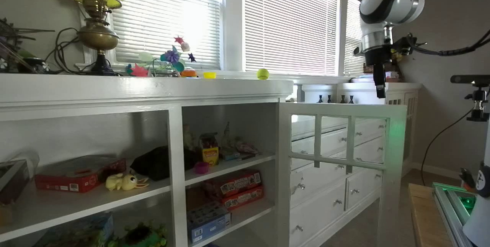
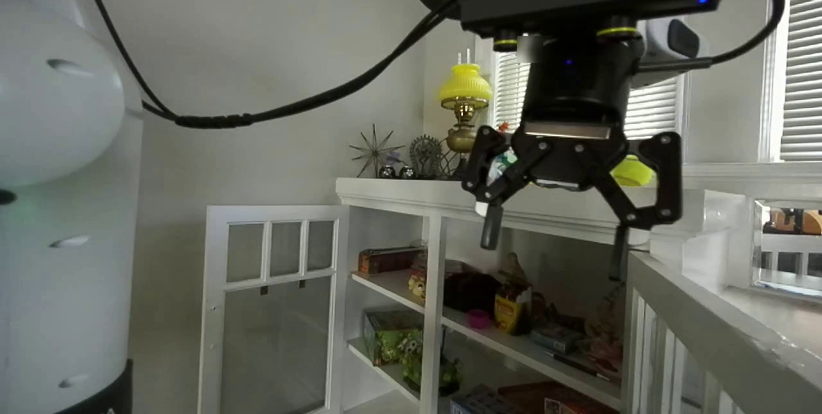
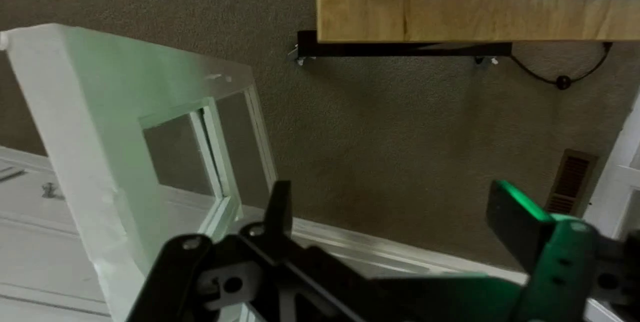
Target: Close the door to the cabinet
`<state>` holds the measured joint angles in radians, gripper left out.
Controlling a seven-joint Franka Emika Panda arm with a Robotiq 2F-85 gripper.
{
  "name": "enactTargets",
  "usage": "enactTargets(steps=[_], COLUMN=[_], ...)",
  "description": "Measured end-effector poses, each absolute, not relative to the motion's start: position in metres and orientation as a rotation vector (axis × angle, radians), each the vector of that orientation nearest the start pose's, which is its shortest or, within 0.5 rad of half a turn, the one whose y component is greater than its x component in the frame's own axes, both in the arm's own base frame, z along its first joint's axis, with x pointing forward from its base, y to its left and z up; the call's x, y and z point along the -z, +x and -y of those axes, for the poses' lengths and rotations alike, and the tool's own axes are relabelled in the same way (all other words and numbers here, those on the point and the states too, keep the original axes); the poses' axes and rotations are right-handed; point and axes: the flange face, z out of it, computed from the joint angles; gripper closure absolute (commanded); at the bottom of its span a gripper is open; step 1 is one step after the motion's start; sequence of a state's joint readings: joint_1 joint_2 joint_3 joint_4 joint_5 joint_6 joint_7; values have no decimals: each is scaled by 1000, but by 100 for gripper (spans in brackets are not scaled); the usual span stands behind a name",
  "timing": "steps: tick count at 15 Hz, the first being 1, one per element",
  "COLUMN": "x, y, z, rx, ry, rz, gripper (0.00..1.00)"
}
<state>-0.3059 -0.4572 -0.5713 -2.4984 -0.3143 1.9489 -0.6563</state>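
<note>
The white cabinet [image 1: 176,178] has open shelves in an exterior view, and its front also shows in an exterior view [image 2: 435,311]. A white door with small panes [image 1: 337,159] stands swung open at one end of it. The same door shows close up at the right in an exterior view [image 2: 713,324] and at the left of the wrist view [image 3: 115,112]. A second paned door [image 2: 279,279] stands open at the far end. My gripper [image 2: 554,257] is open and empty, fingers down, beside the near door. It also shows in an exterior view [image 1: 379,92] and the wrist view [image 3: 390,197].
Toys and boxes sit on the shelves. A lamp [image 1: 98,32], pinwheels and a ball [image 1: 262,74] stand on the cabinet top. White drawers [image 1: 317,197] are beyond the door. A wooden table [image 3: 360,17] stands by the robot base. A cable [image 2: 308,103] hangs beside the arm.
</note>
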Motion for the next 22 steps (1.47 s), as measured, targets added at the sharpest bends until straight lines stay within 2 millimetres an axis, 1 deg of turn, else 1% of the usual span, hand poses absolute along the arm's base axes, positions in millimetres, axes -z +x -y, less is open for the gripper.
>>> enactTargets(steps=[2,3,9,12,14,17,19,22], x=[-403,-401,-400,-408,-415,-418,-415,-410], y=[239,238,242,243,245,249,248,242], z=[343,349,353,359,364,369,372,379], rx=[-147,-146,-174,-227,-227,-137,-42,95], ry=[-3109,-3116,-3135,-3247,-3331,-3394,-3423,-3442], rz=[-56,-66,-55,1,47,90,117,150], gripper=[0,0,0,0,0,0,0,0])
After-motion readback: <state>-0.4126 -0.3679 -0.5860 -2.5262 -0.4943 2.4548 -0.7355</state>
